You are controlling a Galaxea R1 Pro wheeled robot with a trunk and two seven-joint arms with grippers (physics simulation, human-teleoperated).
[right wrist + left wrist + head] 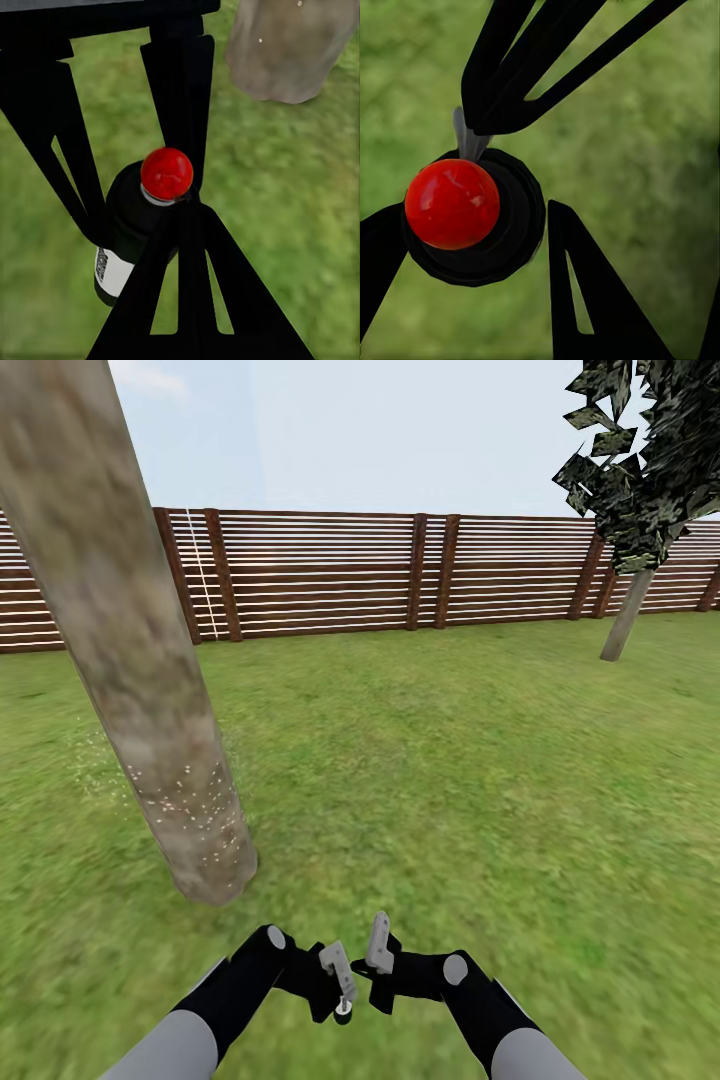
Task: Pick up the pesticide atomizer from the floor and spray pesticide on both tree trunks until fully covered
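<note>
between the two grippers, atomizer held low by the speckled trunk

between both grippers at the robot's front sits the pesticide atomizer (139, 225), a black bottle with a red ball top (451, 203) and a white label. right gripper (378, 950) has its fingers together beside the bottle's red top, per the right wrist view. left gripper (340, 967) holds the bottle; its dark fingers (585, 300) frame the bottle in the left wrist view. bottle hangs over the grass lawn (450, 780).

near tree trunk (130, 660) stands just ahead and left of the atomizer, leaning, mottled grey-brown. white pesticide specks (195, 810) dot its lower part, with more specks drifting over the grass to its left. trunk base also shows in the right wrist view (289, 49).

second tree (635, 510) is well apart from the near trunk, far right by the wooden fence (320, 570), with dark foliage and a thin-looking grey trunk. fence runs across behind the lawn.
</note>
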